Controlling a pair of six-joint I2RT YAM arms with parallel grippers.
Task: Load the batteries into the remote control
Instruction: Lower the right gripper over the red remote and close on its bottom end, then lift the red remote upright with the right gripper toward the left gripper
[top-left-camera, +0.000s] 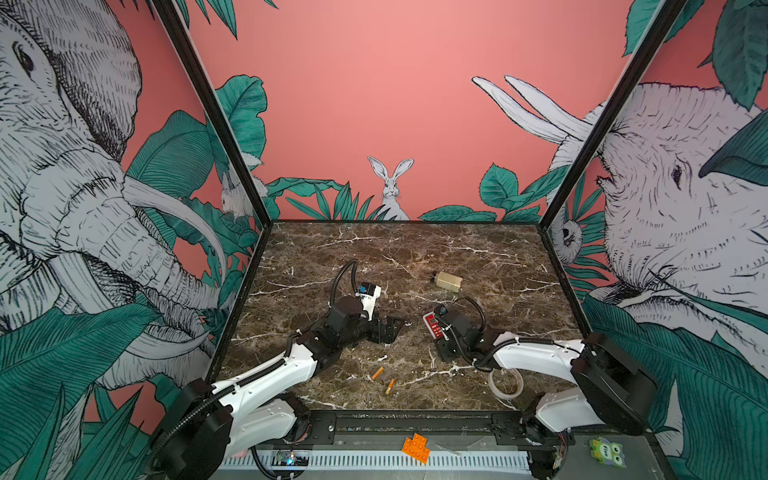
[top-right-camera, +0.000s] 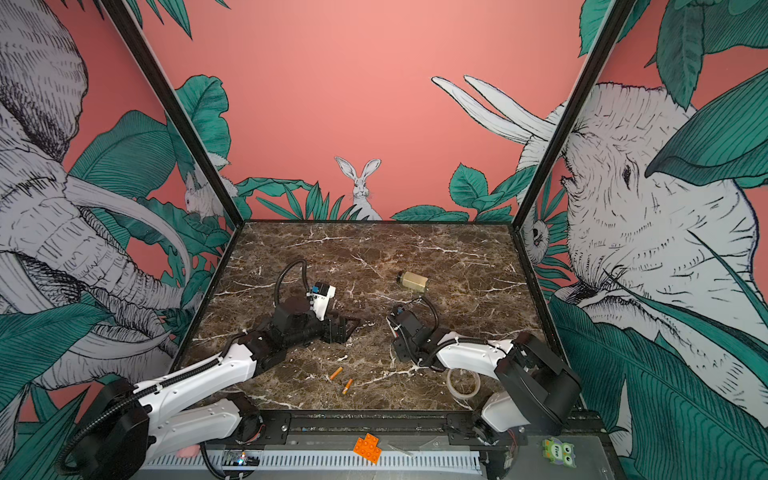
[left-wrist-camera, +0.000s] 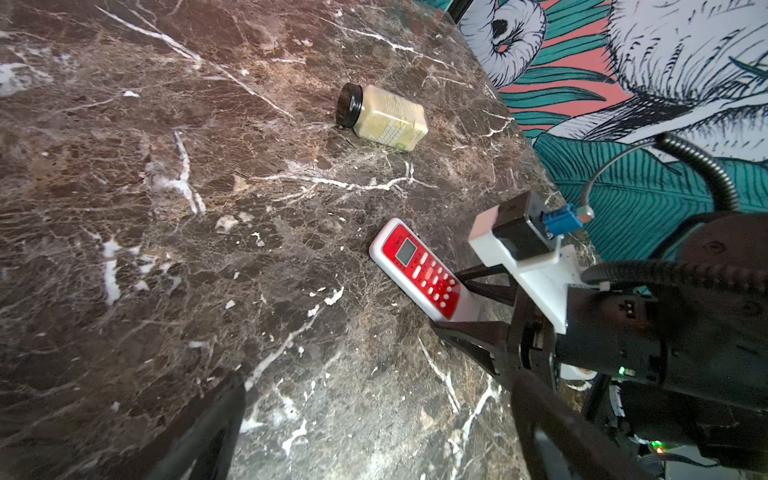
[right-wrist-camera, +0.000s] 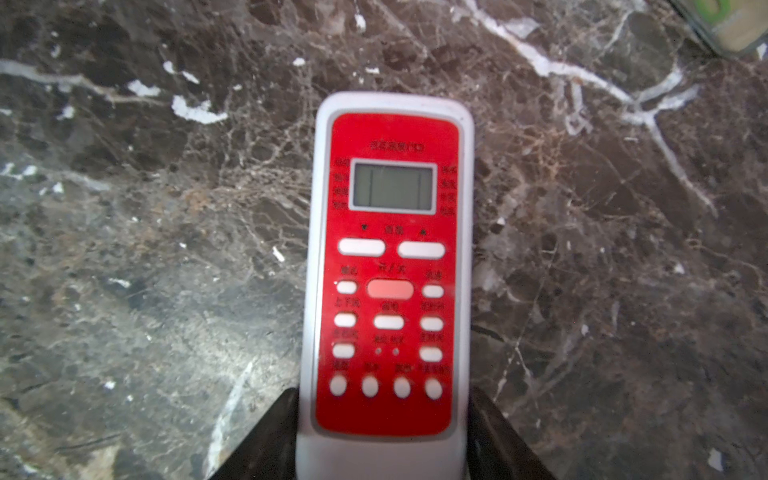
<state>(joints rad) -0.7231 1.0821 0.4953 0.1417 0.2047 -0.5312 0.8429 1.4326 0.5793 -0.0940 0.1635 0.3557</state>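
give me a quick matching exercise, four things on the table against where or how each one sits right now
Things:
1. remote control
2. batteries
3. jar
4. tape roll

Places:
a. on its side, farthest back
b. front middle, loose, lying apart
c. red face up, its end between the fingers of the right gripper
d. front right, lying flat

Pairs: 1-c, 2-b, 3-a, 4-d

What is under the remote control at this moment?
The marble table shows all around the remote control, which lies red face up. Its back faces down, so the battery compartment cannot be seen.
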